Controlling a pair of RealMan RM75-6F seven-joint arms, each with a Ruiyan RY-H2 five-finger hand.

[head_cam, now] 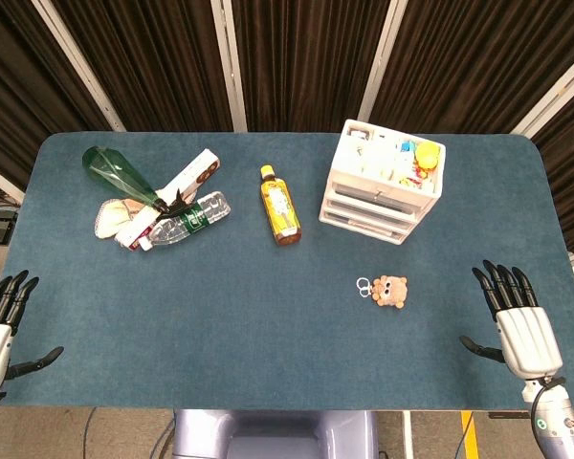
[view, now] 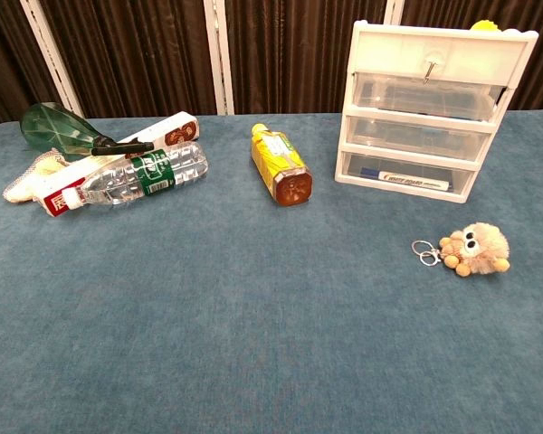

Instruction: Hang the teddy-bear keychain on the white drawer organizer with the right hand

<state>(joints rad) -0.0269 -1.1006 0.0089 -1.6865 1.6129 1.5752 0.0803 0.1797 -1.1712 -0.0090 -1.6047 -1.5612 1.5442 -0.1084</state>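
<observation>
The teddy-bear keychain [head_cam: 390, 291] [view: 475, 250] lies flat on the blue table, its metal ring [view: 424, 252] pointing left. Behind it stands the white drawer organizer [head_cam: 383, 182] [view: 434, 108], with a small hook [view: 428, 65] on its top drawer front. My right hand [head_cam: 517, 320] hovers open above the table's front right edge, palm down, fingers spread, well to the right of the keychain and holding nothing. My left hand [head_cam: 0, 320] hovers open above the front left edge. Neither hand shows in the chest view.
A yellow juice bottle [head_cam: 280, 206] [view: 281, 165] lies left of the organizer. At the back left sits a heap: a green glass bottle [head_cam: 120, 174], a clear plastic bottle [view: 136, 176], a white box [head_cam: 187, 182] and a cloth item [head_cam: 110, 215].
</observation>
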